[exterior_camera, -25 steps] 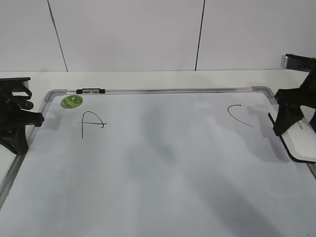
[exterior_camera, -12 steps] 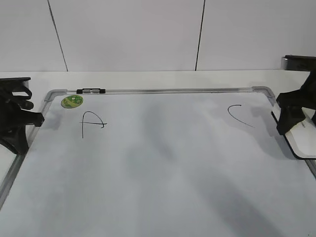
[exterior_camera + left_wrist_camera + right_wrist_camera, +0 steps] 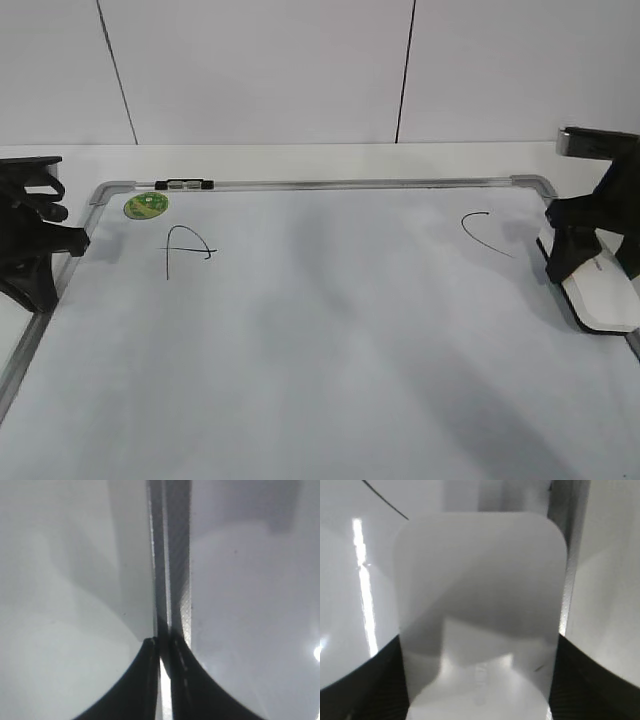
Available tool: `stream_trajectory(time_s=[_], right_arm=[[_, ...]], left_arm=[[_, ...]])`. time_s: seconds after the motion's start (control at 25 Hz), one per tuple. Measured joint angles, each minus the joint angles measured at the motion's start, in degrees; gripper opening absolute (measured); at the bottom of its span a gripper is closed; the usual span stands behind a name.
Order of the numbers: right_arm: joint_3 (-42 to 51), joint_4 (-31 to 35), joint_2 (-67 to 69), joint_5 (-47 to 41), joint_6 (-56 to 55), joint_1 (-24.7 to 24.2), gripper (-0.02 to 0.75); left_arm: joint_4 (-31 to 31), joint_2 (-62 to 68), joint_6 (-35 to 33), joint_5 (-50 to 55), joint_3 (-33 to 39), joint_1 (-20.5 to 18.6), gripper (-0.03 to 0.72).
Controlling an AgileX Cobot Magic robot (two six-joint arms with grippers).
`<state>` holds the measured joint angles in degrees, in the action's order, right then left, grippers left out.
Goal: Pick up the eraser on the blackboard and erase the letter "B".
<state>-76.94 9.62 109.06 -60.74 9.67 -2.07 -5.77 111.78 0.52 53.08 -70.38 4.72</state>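
Eraser [image 3: 480,615] between right gripper [image 3: 572,247] fingers [image 3: 365,685], clamped on both long sides, at board [image 3: 330,330] right edge beside "C" [image 3: 484,232]. Long axis along fingers. Left gripper [image 3: 162,645] nearly closed, empty, over frame.

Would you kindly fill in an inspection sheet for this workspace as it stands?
Surface: board flat on a white table.
Job's things: eraser at the board's right edge; no B visible, only A and C.
Clutter: green sticker, clip on the top frame.
Hands: right hand grips the eraser; left hand shut at the left frame.
Cables: nothing seen.
Surroundings: white panelled wall.
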Motion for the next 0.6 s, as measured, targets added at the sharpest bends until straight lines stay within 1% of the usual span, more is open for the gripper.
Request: stream_trajectory(time_s=[0.2, 0.6], right_arm=[[0.0, -1.1, 0.6, 0.9, 0.0, 0.0, 0.534], [0.0, -1.1, 0.6, 1.3, 0.1, 0.0, 0.534]], left_arm=[[0.0, 0.0, 0.0, -0.1, 0.0, 0.0, 0.028], [0.0, 0.0, 0.0, -0.1, 0.0, 0.0, 0.028]])
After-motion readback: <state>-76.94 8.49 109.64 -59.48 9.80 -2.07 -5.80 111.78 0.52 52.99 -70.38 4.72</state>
